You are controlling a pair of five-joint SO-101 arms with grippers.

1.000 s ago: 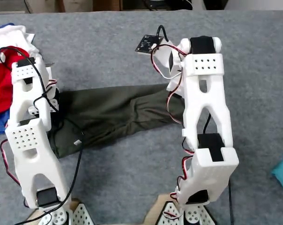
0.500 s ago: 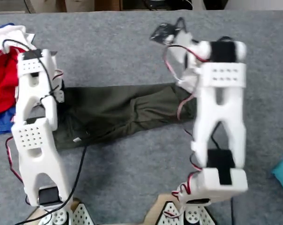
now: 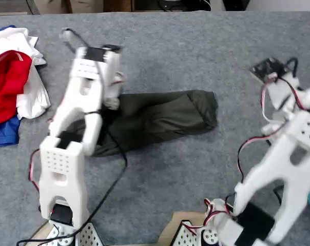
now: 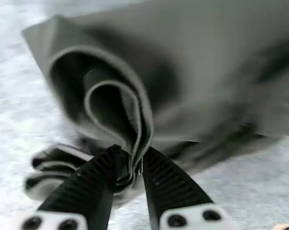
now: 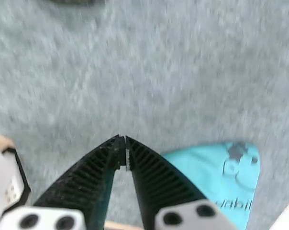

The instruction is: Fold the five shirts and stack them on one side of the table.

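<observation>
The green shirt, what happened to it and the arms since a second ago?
The left gripper, shut on one end of the green shirt, pulled it to the right. The right arm swung right, off the shirt; the right gripper is shut and empty by a teal shirt. The red, white and blue pile stayed put.

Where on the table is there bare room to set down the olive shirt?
The far strip of gray table behind the olive shirt is bare, from the red, white and blue pile across to the right arm. So is the near patch between the two arm bases. The left edge is crowded by the pile; the left gripper, shut on the shirt, is right of it.
</observation>
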